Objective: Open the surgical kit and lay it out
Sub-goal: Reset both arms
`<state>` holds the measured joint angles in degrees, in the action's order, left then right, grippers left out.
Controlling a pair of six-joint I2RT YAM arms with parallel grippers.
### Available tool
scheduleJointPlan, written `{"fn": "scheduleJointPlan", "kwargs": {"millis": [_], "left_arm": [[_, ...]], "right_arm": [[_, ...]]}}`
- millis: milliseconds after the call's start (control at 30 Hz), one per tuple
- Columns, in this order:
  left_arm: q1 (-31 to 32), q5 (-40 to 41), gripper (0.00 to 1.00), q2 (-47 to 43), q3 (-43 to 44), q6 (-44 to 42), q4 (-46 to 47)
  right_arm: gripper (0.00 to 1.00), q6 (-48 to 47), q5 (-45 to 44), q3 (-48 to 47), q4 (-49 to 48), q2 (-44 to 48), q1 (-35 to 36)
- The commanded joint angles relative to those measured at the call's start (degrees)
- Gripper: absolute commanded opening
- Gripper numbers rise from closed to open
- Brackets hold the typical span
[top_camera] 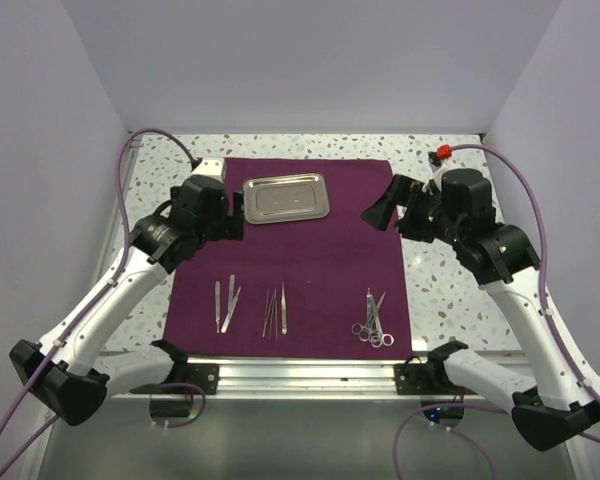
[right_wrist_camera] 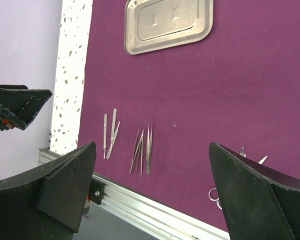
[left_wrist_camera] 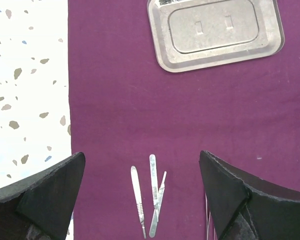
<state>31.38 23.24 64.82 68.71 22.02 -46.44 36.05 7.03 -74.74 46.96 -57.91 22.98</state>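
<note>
Across the middle of the speckled worktop (top_camera: 440, 270) the dark purple cloth (top_camera: 320, 250) lies opened out flat. Its near edge runs along the aluminium rail (top_camera: 300, 372) at the worktop's near side.

On the far part of the cloth, left of centre, sits the steel tray (top_camera: 286, 197), a shiny rectangle with rounded corners, its long side running left to right. Whether it is face up or face down I cannot tell.

The instruments lie in a row on the near part of the cloth, in three groups well apart from one another and from the tray:
- **Left:** three slim flat-handled instruments (top_camera: 225, 303). Two of them cross, and the third lies just beside them.
- **Middle:** the thin tweezers (top_camera: 276, 311), close together and pointing roughly near to far.
- **Right:** the ring-handled clamps (top_camera: 371, 318), overlapping, with their rings toward the near edge.

The left arm (top_camera: 130, 285) reaches in over the far left corner of the cloth, just left of the tray. Its jaws stand wide apart and empty. In its wrist view the black fingers (left_wrist_camera: 50, 195) frame the flat-handled group below.

The right arm (top_camera: 520, 290) hangs over the far right edge of the cloth. Its jaws are likewise wide apart and grip nothing. In the right wrist view one of its fingers (right_wrist_camera: 260, 195) partly hides the clamps.
</note>
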Motion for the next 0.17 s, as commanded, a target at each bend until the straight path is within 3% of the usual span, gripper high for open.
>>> {"fn": "scheduleJointPlan", "kwargs": {"millis": [0,133], "left_arm": [[-1.75,-1.10,1.00,-0.22,0.99,-3.56,3.54],[-3.95,0.31,1.00,1.62,0.20,-5.14,4.51]], "right_arm": [[0.98,0.60,0.96,1.00,-4.07,0.61,0.22],[0.98,-1.33,-1.57,-1.46,-1.62,-0.10,0.13]]}}
